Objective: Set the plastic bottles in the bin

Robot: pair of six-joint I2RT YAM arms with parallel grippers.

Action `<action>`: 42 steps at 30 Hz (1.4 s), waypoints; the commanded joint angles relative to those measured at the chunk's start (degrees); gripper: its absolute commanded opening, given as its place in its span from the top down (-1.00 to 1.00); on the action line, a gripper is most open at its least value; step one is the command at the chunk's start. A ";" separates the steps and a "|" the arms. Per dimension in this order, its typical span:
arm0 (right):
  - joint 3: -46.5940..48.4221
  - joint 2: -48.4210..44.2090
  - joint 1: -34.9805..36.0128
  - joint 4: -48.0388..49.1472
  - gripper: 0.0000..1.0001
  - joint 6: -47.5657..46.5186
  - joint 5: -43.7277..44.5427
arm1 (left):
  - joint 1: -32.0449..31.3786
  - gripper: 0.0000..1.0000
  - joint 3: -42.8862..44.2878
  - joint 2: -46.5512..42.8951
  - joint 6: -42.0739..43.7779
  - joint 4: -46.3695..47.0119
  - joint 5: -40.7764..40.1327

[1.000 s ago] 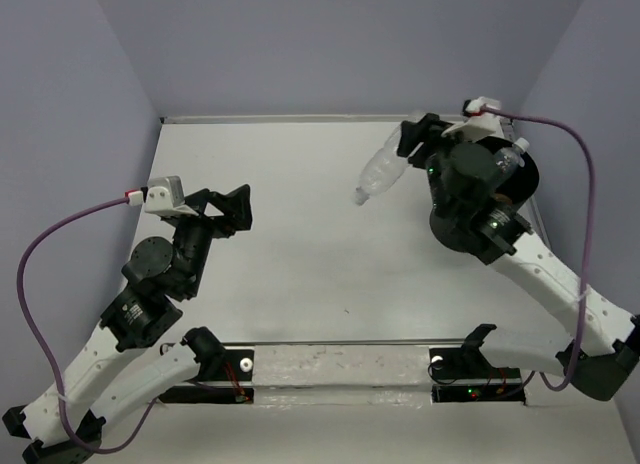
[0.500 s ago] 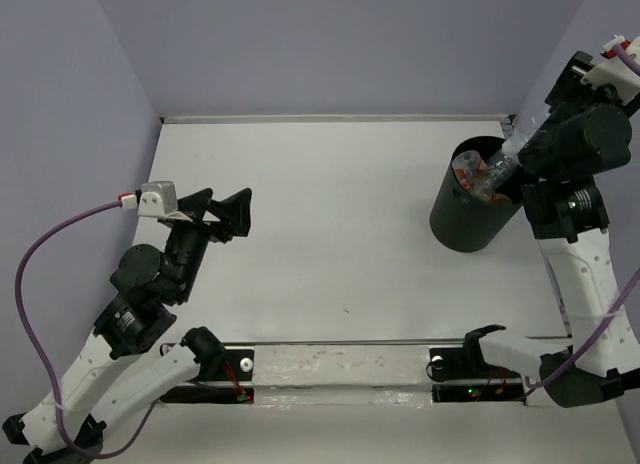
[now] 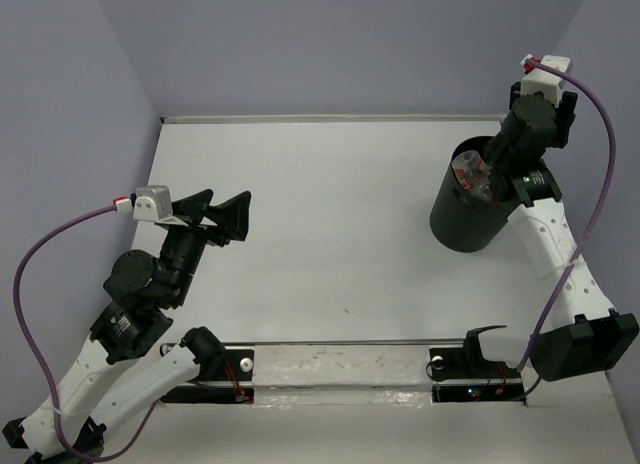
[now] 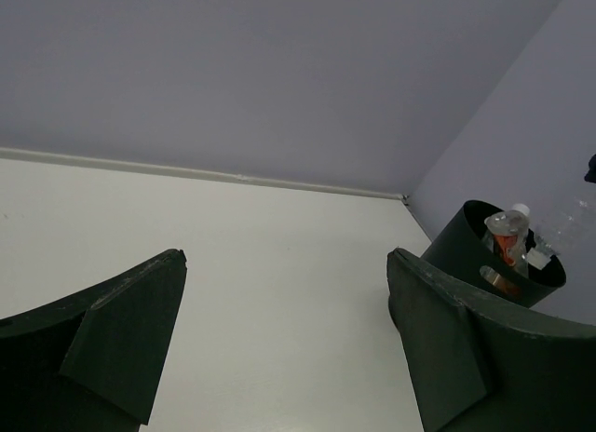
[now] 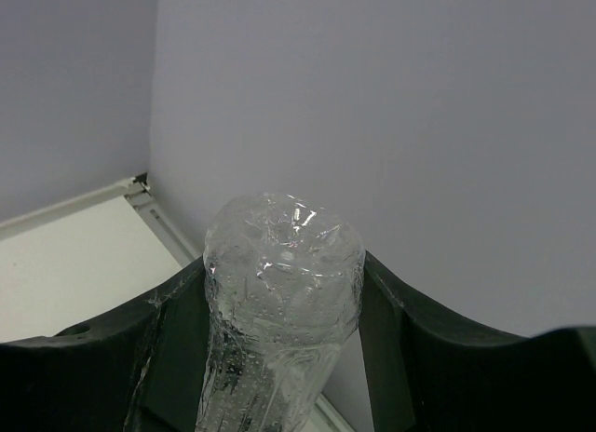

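Observation:
The black bin stands at the far right of the table. Several bottles lie in it, one with an orange label. My right gripper hangs over the bin's far right rim. In the right wrist view it is shut on a clear plastic bottle, whose base points at the wall. That bottle is mostly hidden in the top view. My left gripper is open and empty at the left of the table. In the left wrist view it faces the bin and its bottles.
Purple walls close in the white table at the back and on both sides. A raised strip runs along the back edge. The arm bases and a rail sit at the near edge.
My right arm has swung the clear bottle from left of the bin across to its right side, then over its far rim. My left arm has barely moved.

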 commanded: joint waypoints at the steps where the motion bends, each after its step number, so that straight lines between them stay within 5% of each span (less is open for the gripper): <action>1: -3.05 -2.00 -0.36 3.94 0.44 -0.80 -0.10 | 0.35 -0.98 -0.27 -0.15 0.20 2.69 0.98; 22: -23.26 -8.14 -2.03 4.83 0.38 15.10 -6.15 | 0.35 -0.98 -0.53 0.99 0.11 2.78 1.68; 27: -25.12 -10.09 -2.03 1.77 0.10 18.26 -10.28 | 0.35 -0.98 -0.53 1.60 0.19 2.78 1.60; 34: -22.93 -10.70 -2.03 -0.35 -0.01 18.36 -12.66 | 0.53 -0.98 -0.71 2.48 0.28 2.78 0.81; 37: -21.61 -10.62 -2.03 -3.51 -0.35 19.41 -12.49 | 0.61 -0.98 -0.80 2.83 0.28 2.78 0.89; 42: -22.39 -11.58 -2.03 -6.60 -0.55 22.92 -14.15 | 0.79 -0.98 -0.97 3.80 0.20 2.95 1.07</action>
